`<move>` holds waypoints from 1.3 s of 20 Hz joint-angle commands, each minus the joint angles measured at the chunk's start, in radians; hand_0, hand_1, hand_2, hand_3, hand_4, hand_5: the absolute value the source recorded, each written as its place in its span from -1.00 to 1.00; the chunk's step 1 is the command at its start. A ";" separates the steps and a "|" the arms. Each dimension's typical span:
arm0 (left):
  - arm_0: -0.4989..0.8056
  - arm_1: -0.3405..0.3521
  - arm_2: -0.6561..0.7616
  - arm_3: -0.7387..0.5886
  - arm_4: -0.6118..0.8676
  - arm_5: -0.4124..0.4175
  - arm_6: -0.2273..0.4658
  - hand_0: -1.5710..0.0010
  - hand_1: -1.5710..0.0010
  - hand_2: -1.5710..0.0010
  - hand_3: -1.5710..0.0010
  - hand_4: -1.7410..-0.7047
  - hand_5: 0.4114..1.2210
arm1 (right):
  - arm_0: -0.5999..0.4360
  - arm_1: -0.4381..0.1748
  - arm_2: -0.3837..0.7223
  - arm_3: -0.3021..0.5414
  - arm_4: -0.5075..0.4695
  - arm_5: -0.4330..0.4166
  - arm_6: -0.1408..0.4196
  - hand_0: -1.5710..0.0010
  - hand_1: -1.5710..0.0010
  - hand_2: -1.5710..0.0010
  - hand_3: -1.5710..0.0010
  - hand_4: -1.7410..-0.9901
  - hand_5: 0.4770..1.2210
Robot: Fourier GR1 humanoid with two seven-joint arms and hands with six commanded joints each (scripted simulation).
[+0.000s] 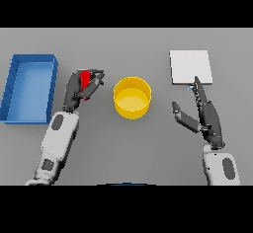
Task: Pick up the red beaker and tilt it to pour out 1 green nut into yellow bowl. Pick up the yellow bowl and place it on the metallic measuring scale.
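Head view, containers
Yellow bowl (132,97): stands upright at the centre of the frame on the grey table (128,148); the inside shows only its yellow floor, and no green nut can be made out in it.
Red beaker (85,80): left of centre, just left of the bowl and apart from it; only a small red patch shows between dark fingers, so its contents and its tilt cannot be told.
Blue tray (30,89): far left of the frame, a shallow rectangular bin with raised walls; its floor shows plain blue.
Metallic measuring scale (190,67): upper right, a flat pale square plate, bare on top, well apart from the bowl.

Head view, hands
Left hand (81,86): left of centre, between the tray and the bowl; fingers and thumb curled round the red beaker, gripping it. The white and grey forearm runs down to the lower left.
Right hand (205,113): right of centre, below the scale; fingers straight and pointing up the frame, the tips reaching the scale's lower edge, thumb spread out to the left. It holds nothing. Its forearm runs down to the lower right.
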State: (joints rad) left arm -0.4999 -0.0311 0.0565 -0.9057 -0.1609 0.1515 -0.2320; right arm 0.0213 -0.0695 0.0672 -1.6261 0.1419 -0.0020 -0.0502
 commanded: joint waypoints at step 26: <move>-0.206 0.278 -0.407 -0.199 -0.421 -0.135 0.328 -1.00 -1.00 -1.00 -1.00 -0.96 0.81 | 0.019 0.002 0.015 -0.016 0.016 0.002 -0.016 1.00 1.00 1.00 1.00 0.22 -0.42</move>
State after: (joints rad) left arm -0.7065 0.2471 -0.3503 -1.1050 -0.5794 0.0165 0.0954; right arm 0.0403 -0.0672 0.0817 -1.6416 0.1580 0.0002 -0.0684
